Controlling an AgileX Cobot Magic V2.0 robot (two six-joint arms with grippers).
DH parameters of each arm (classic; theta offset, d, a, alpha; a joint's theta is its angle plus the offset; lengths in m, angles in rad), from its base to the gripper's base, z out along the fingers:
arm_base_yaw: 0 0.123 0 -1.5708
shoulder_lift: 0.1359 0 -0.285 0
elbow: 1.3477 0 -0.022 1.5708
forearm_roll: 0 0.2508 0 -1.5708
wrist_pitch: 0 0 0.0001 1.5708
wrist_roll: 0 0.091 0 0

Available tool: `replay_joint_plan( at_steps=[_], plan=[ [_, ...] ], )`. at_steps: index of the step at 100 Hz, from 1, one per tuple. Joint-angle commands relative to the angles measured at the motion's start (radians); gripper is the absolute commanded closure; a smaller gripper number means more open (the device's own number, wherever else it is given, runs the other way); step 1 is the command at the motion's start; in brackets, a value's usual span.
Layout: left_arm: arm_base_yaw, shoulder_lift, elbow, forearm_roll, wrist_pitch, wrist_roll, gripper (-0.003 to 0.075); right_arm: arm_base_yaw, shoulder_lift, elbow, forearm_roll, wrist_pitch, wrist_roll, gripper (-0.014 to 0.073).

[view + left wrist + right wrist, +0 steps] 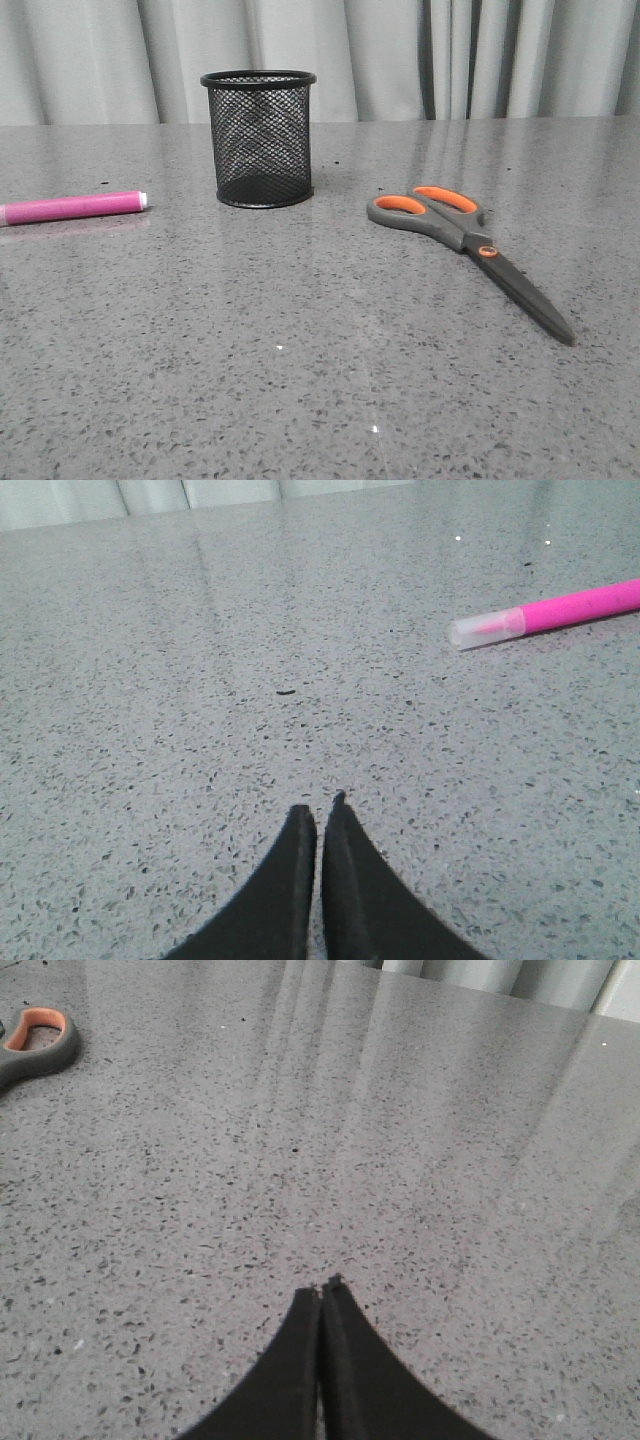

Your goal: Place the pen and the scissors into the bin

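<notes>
The black wire-mesh bin [260, 138] stands upright at the back of the grey table, left of centre. The pink pen [72, 207] lies flat at the left edge; the left wrist view shows its pale tip end [545, 614]. The scissors [468, 236] lie closed on the right, orange-lined loops toward the bin, blades pointing to the front right; one loop [35, 1040] shows in the right wrist view. My left gripper [320, 808] is shut and empty over bare table, away from the pen. My right gripper [321, 1289] is shut and empty too, well away from the scissors. Neither gripper appears in the front view.
The speckled grey table [300, 350] runs wide to the front. Pale curtains [450, 55] hang behind its far edge.
</notes>
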Motion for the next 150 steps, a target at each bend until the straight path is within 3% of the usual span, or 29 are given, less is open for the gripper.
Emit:
replay_joint_plan(
  at_steps=[1,77,84,94,101,108,119,127,136,150],
  plan=[
    [0.001,-0.014,0.045,-0.001,-0.051,-0.010,0.0730,-0.006,-0.018,0.016,0.003,-0.040,-0.004,0.0652],
    [0.001,-0.014,0.045,-0.001,-0.051,-0.010,0.0730,-0.006,-0.018,0.016,-0.019,-0.032,-0.004,0.0652],
    [0.001,-0.014,0.045,-0.001,-0.051,-0.010,0.0730,-0.006,-0.018,0.016,-0.086,-0.078,-0.004,0.0652],
    [0.001,-0.014,0.045,-0.004,-0.056,-0.010,0.0730,-0.006,-0.018,0.016,-0.324,-0.195,-0.004,0.0652],
    [0.001,-0.014,0.045,-0.077,-0.076,-0.010,0.0730,-0.006,-0.018,0.014,-0.458,-0.314,-0.004,0.0652],
    [0.001,-0.014,0.045,-0.180,-0.125,-0.010,0.0730,-0.006,-0.018,0.014,-0.492,-0.452,-0.004,0.0652],
    [0.001,-0.014,0.045,-0.610,-0.171,-0.012,0.0730,-0.006,-0.018,0.014,-0.492,-0.688,0.007,0.0652],
    [0.001,-0.014,0.045,-0.834,-0.171,-0.012,0.0730,-0.006,-0.018,0.014,-0.480,-0.810,0.144,0.0652],
    [0.001,-0.014,0.045,-0.930,-0.185,-0.012,0.0730,-0.006,-0.018,0.014,-0.409,-0.772,0.409,0.0652],
    [0.001,-0.014,0.045,-1.019,-0.194,-0.012,0.0730,-0.006,-0.018,-0.001,-0.217,-0.523,0.578,0.0652]
  ],
)
